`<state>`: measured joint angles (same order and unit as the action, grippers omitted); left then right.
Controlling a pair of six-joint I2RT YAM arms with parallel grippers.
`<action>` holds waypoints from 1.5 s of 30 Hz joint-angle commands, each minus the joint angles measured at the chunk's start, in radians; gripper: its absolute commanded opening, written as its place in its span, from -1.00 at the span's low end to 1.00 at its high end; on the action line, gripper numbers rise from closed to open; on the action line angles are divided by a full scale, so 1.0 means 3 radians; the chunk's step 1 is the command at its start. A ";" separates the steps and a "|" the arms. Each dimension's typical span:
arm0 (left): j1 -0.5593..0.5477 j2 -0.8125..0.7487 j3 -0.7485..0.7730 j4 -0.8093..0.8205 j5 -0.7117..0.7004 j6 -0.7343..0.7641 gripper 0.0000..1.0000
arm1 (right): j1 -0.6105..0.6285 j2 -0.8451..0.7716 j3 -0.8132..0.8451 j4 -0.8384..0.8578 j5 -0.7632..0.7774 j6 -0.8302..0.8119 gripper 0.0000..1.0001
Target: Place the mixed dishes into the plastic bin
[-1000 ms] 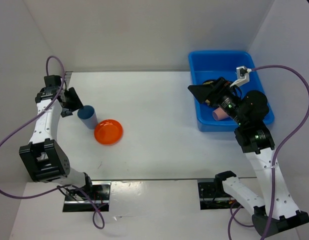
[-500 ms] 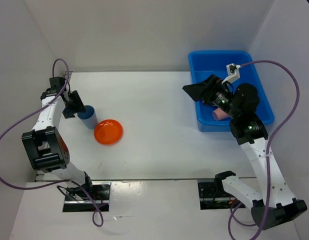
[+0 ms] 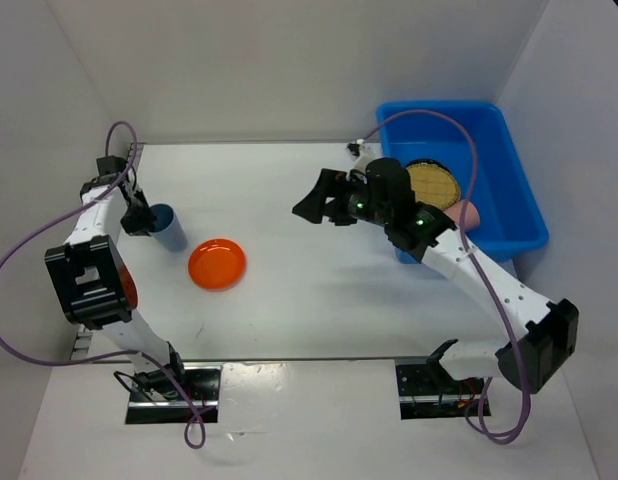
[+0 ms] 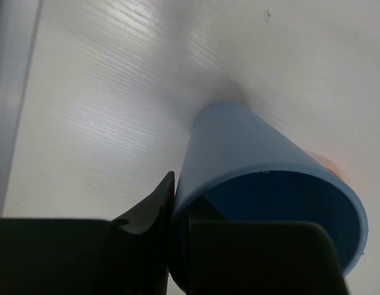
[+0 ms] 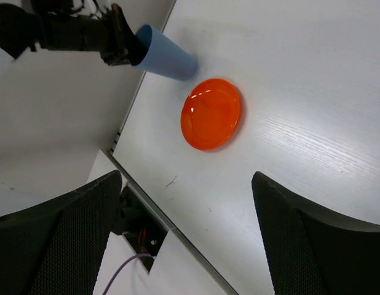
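L gripper (image 3: 141, 216) is clamped on the rim of the blue cup (image 3: 171, 227) at the far-left side of the table (image 3: 289, 310). L wrist view: one finger (image 4: 150, 212) sits outside the cup wall and the other finger is inside the mouth, with the wall pinched between them. Cup (image 4: 239, 147) is tilted, mouth toward the gripper and base end toward the orange plate (image 3: 217, 264). Cannot tell whether the base touches the table. Plate lies flat on the table, just beside the cup and apart from it. R gripper (image 3: 309, 197) hangs above the table centre, left of the plastic bin (image 3: 439, 104), jaws spread wide and holding nothing. R wrist view: both fingers (image 5: 61, 246) frame the bottom corners, well apart, with the orange plate (image 5: 211, 114), blue cup (image 5: 165, 58) and L gripper (image 5: 119, 43) visible beyond them. Bin stands at the far-right corner of the table. Inside it are a tan woven-look plate (image 3: 434, 184) and a pink cup (image 3: 465, 213), the cup near the bin's near wall. R arm partly covers the bin's near-left corner, so any further contents there are hidden.
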<state>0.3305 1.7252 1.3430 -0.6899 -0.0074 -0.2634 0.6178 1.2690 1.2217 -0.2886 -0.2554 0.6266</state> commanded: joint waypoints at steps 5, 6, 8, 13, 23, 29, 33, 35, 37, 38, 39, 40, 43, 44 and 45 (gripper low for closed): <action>-0.0482 -0.0831 0.0784 -0.0216 -0.0150 0.0101 -1.00 | 0.0661 0.0586 0.0707 0.0026 0.0703 -0.0069 0.82; -0.0584 -0.0862 0.0917 -0.0216 -0.0149 0.0101 -1.00 | 0.0696 0.0658 0.0780 -0.0009 0.0738 -0.0069 0.82; -0.0891 -0.0776 0.1050 -0.0440 -0.0149 0.0101 -1.00 | 0.0849 0.0806 0.1054 -0.0147 0.0942 -0.0069 0.82; -0.1357 -0.0586 0.0985 -0.0487 -0.0343 0.0030 -1.00 | 0.1162 0.1338 0.1628 -0.0347 0.1550 -0.0105 0.66; -0.1920 -0.0556 0.0995 -0.0482 -0.0446 -0.0093 -1.00 | 0.1234 0.1691 0.1915 -0.0418 0.2093 0.0115 0.03; -0.2078 -0.0556 0.0954 -0.0482 -0.0446 -0.0124 -1.00 | 0.1234 0.1886 0.2084 -0.0602 0.2507 0.0232 0.00; -0.2078 -0.0586 0.0918 -0.0482 -0.0415 -0.0124 -1.00 | 0.1157 0.1916 0.2023 -0.0562 0.2498 0.0268 0.00; -0.2078 -0.0622 0.0918 -0.0482 -0.0384 -0.0124 -1.00 | 0.1126 0.2023 0.2053 -0.0633 0.2528 0.0309 -0.05; -0.2078 -0.0622 0.0918 -0.0482 -0.0384 -0.0124 -1.00 | 0.1126 0.2074 0.2135 -0.0664 0.2615 0.0310 -0.11; -0.2078 -0.0653 0.0918 -0.0482 -0.0354 -0.0124 -1.00 | 0.1086 0.2115 0.2135 -0.0664 0.2615 0.0310 -0.26; -0.2078 -0.0653 0.0918 -0.0482 -0.0323 -0.0124 -1.00 | 0.1085 0.2116 0.2171 -0.0664 0.2585 0.0310 -0.38; -0.2078 -0.0653 0.0918 -0.0482 -0.0323 -0.0124 -1.00 | 0.1055 0.2156 0.2171 -0.0664 0.2585 0.0340 -0.53; -0.2078 -0.0653 0.0918 -0.0482 -0.0292 -0.0124 -1.00 | 0.0983 0.2187 0.2238 -0.0664 0.2554 0.0340 -0.97; -0.2078 -0.0653 0.0918 -0.0482 -0.0292 -0.0124 -1.00 | 0.0983 0.2218 0.2268 -0.0694 0.2554 0.0371 -0.97; -0.2078 -0.0653 0.0918 -0.0482 -0.0262 -0.0124 -0.77 | 0.0943 0.2218 0.2299 -0.0725 0.2524 0.0371 -1.00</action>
<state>-0.2947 1.5753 1.6077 -0.8406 -0.1650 -0.2970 0.9375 1.9186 1.8629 -0.4702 0.4816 0.7258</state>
